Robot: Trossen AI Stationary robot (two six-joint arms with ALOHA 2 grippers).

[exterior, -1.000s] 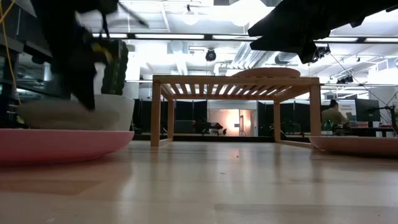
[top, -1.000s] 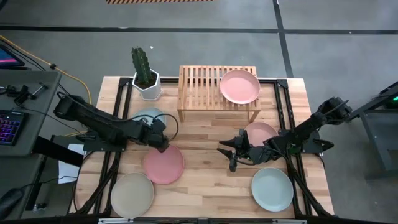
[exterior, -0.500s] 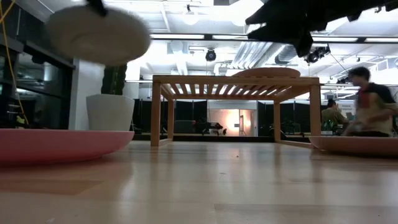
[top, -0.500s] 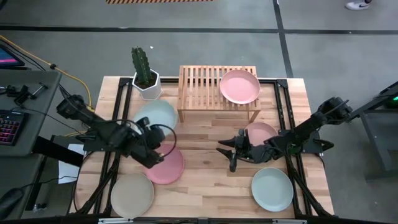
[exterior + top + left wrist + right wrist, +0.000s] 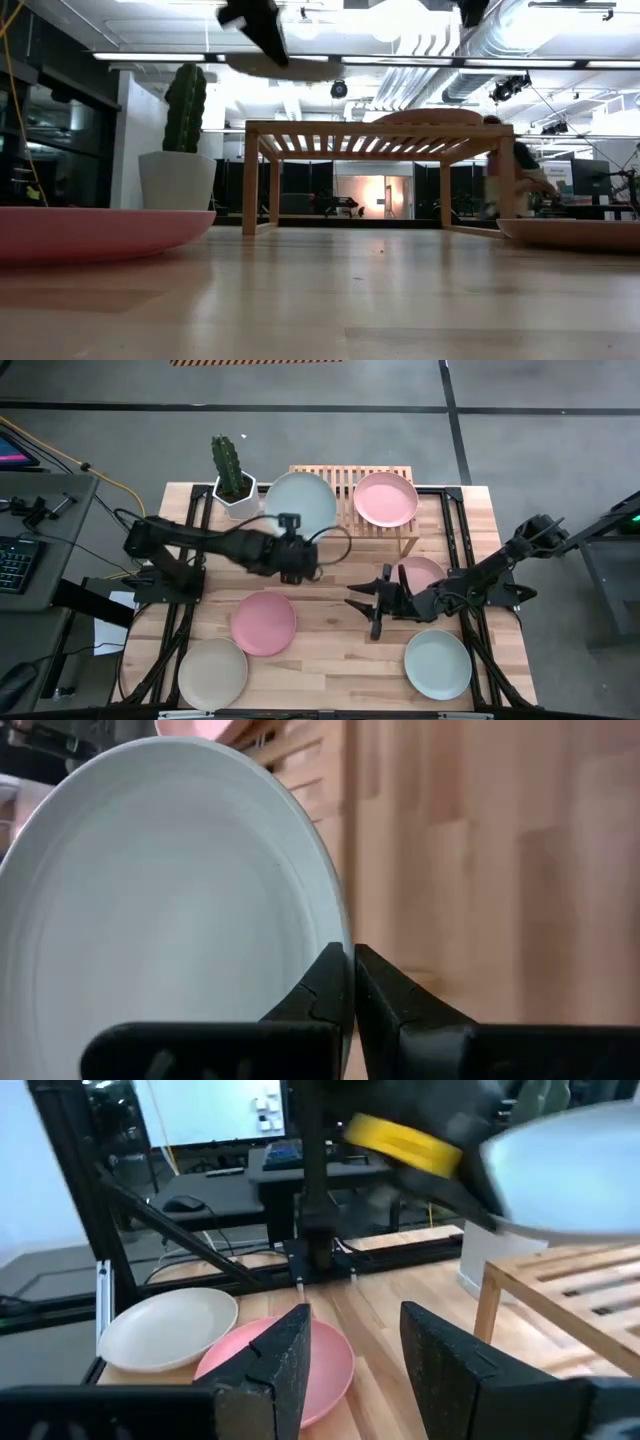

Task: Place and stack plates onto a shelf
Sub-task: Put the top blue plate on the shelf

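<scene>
My left gripper (image 5: pixel 290 546) is shut on the pale blue plate (image 5: pixel 300 503) and holds it in the air over the left half of the light wooden shelf (image 5: pixel 340 485). One pink plate (image 5: pixel 386 499) lies on the shelf's right half. On the table lie a second pink plate (image 5: pixel 263 623), a third pink plate (image 5: pixel 420 573) partly under the right arm, the beige plate (image 5: pixel 212 672) and the pale green plate (image 5: pixel 437 664). My right gripper (image 5: pixel 365 605) hovers open above the table's middle, with nothing between its fingers (image 5: pixel 285 1355). My left gripper pinches the pale blue plate's rim (image 5: pixel 340 935) between its two fingers, at the plate's near edge. The fingers come slanting down from the table's left side. The plate (image 5: pixel 285 66) is lifted clear, roughly level, above the height of the shelf top.
A cactus in a white hexagonal pot (image 5: pixel 236 490) stands at the far left, right beside the shelf and the held plate. Black frame rails (image 5: pixel 185 610) run along both table sides. Bare wood lies between the shelf's front and the right gripper.
My left gripper has risen from the table left of the shelf and swung toward the far right. The pale blue plate went with it: it lay on the table, was lifted clear, and now hangs over the shelf's left half. A person walked past in the background.
</scene>
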